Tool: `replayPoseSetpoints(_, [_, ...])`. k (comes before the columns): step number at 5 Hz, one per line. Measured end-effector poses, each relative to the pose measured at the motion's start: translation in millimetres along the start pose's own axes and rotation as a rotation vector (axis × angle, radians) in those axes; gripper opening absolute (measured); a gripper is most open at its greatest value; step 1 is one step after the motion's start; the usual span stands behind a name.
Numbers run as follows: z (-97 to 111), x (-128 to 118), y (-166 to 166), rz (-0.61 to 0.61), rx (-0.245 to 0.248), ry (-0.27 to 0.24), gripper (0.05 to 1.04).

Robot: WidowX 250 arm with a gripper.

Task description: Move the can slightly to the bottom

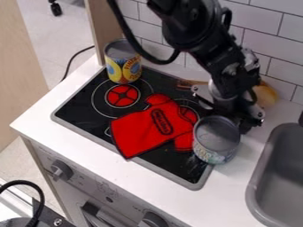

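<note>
The black gripper (pixel 228 113) hangs at the right of the stove, directly behind an open-topped or grey-lidded can (pixel 214 150) with a pale label. Its lower end overlaps the can's back right rim in the view; whether they touch I cannot tell. This can stands upright over the stove's right edge, beside the red mitt. A second can (pixel 123 68), with a yellow and blue label, is upright at the stove's back left corner.
A red cloth mitt (pixel 142 131) lies across the black stove top (pixel 80 106). Behind the gripper rests a wooden item (pixel 266 94) near the tiled wall. A grey sink (pixel 260 177) is at the right, and stove knobs line the front.
</note>
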State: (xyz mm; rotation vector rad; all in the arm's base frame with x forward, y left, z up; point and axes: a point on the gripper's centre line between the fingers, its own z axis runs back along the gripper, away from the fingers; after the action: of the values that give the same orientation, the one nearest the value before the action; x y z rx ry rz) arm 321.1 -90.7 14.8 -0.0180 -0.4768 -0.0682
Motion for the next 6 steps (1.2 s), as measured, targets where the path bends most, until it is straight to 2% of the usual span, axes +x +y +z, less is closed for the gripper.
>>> replayPoseSetpoints(1, [-0.4, -11.3, 0.5, 0.014, -0.010, 0.025, 0.998])
replayPoseSetpoints(3, [16.8, -18.8, 1.6, 0.049, -0.025, 0.026, 0.998])
replayPoseSetpoints(6, [20.5, -36.5, 2.9, 0.038, -0.012, 0.033, 0.998])
